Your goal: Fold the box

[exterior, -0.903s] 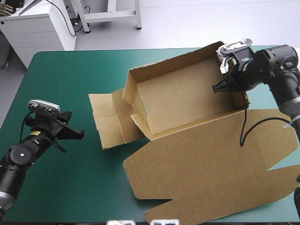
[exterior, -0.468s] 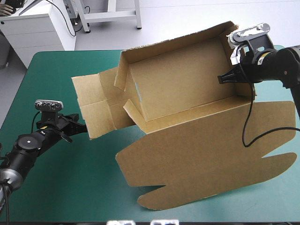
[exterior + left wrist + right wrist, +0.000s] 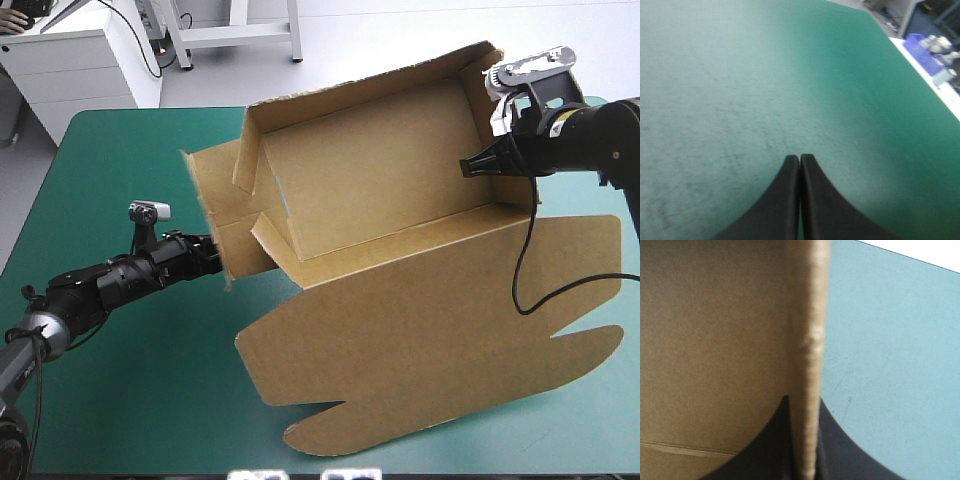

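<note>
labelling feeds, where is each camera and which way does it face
High: above, behind the robot, facing forward and down at the table; both arms show.
Left wrist: above that wrist, facing bare table; shut left pincer shows.
Right wrist: above that wrist, facing the box; right pincer shut on it.
High and right wrist share the box.

Plain brown box point(image 3: 400, 200); teal-green cover point(image 3: 130, 380), faintly scuffed it seems.
</note>
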Controlling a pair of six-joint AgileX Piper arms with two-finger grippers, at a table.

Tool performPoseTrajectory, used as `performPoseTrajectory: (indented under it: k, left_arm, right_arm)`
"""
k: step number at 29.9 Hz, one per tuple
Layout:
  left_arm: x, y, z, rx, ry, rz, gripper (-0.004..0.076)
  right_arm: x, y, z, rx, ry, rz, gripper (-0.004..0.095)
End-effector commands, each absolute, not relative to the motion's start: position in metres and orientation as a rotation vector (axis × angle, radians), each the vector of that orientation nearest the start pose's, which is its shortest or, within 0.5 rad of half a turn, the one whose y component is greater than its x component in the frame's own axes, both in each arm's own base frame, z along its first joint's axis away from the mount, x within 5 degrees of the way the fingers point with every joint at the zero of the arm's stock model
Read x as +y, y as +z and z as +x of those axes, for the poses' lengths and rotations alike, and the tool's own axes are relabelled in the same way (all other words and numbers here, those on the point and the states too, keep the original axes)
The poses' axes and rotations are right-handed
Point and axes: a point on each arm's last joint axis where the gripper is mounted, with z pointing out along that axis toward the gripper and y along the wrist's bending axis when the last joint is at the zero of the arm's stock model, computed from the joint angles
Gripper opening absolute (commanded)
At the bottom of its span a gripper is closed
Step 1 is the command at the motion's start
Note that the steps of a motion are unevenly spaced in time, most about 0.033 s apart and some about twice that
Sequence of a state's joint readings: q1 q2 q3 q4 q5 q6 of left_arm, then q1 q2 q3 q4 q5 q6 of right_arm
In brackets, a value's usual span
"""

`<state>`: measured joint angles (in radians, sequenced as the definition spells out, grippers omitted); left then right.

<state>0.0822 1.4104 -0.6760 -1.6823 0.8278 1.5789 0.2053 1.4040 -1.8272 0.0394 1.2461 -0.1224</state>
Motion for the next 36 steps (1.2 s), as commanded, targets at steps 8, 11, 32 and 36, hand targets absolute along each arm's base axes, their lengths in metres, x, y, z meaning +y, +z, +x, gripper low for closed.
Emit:
performPoseTrajectory:
  k: [8, 11, 32, 36]
  left_arm:
    - [-0.062, 0.315, 0.275, 1.573, -1.325, 0.457, -0.0009]
    - [-0.062, 0.327, 0.277, 1.558, -1.339, 0.452, -0.0008]
    - [-0.065, 0.364, 0.247, 1.519, -1.401, 0.429, 0.0021]
    - [-0.065, 0.364, 0.247, 1.544, -1.450, 0.384, 0.0178]
  right_arm:
    - [0.058, 0.498, 0.256, 2.245, 0.129, -0.369, -0.0019]
    - [0.060, 0.491, 0.266, 2.274, 0.129, -0.372, -0.0019]
    - [0.076, 0.444, 0.320, 2.407, 0.181, -0.425, -0.0018]
    - [0.076, 0.443, 0.320, 2.413, 0.175, -0.444, -0.0018]
